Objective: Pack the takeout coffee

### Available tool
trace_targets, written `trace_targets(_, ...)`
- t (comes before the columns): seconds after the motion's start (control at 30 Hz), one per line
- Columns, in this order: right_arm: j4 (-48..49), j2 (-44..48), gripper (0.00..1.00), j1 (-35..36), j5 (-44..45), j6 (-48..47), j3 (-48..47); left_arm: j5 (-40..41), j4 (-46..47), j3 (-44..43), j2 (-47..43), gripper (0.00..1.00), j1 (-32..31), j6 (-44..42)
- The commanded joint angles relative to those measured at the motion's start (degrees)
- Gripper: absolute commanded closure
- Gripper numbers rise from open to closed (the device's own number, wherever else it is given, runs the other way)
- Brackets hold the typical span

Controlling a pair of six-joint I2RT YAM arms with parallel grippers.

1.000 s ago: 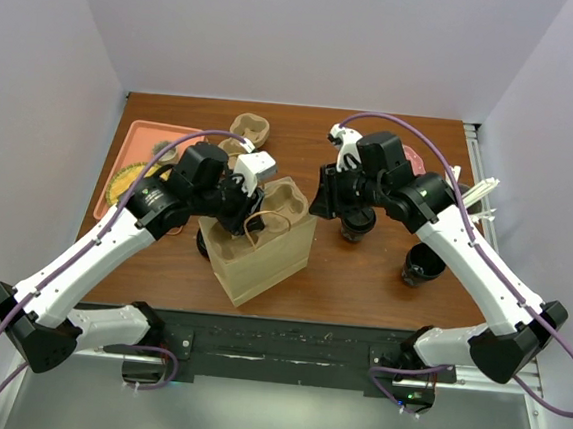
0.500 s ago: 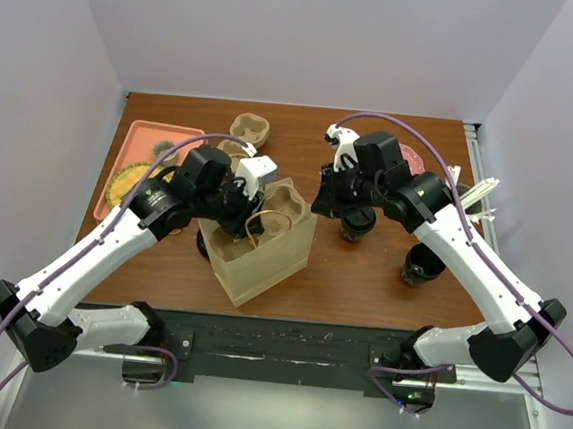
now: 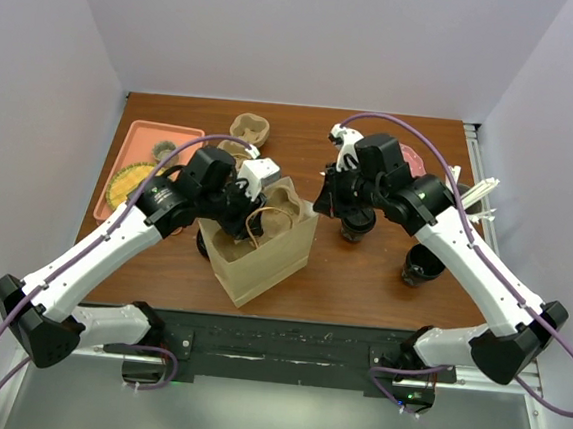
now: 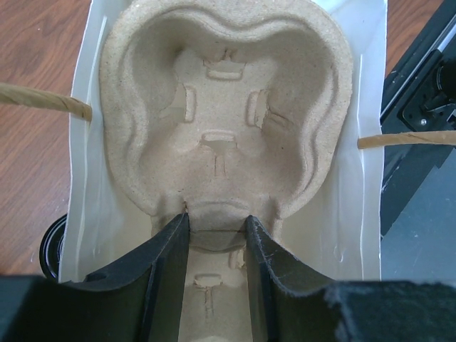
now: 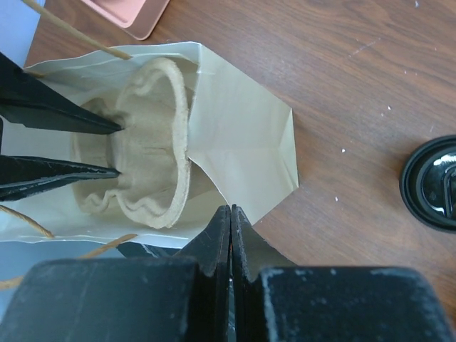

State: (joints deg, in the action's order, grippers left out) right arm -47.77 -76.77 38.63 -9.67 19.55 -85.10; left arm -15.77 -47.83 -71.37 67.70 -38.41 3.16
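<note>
1. Top external view: a brown wooden table (image 3: 361,281) carries everything, and both arms reach in over its middle.
2. A tan paper bag (image 3: 272,263) stands open near the front centre of the table. The right wrist view shows its inside is white.
3. A tan pulp carrier (image 4: 228,92) sits in the mouth of the bag, with its moulded wells facing the left wrist camera.
4. Three takeout coffees stand on the wood outside the bag. Each is a small black tapered cup with a black plastic lid.
   - The left cup (image 3: 203,246) is just beside the bag's left wall and largely hidden by it.
   - The middle cup (image 3: 357,228) is near the bag's right side and partly under the right arm.
   - The right cup (image 3: 423,266) stands well apart, toward the table's right edge.
5. The left gripper (image 4: 217,221) clamps the near part of the pulp carrier between its two black fingers.
6. The right gripper (image 5: 230,210) has its jaws pressed flat together at the bag's rim. Whether any paper is caught between them cannot be told.
</note>
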Motion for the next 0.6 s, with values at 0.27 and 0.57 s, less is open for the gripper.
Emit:
trace_targets(0.27,2.94,5.14,1.0,0.13,1.85,4.53,2.75,0.21,-1.65,-1.75,2.61,1.0,-0.52,-0.96)
trace_targets(0.57,2.95,6.81,1.0,0.13,3.34,6.2,3.8,-0.4,-0.51,-9.2,5.24,0.53,-0.52,0.88)
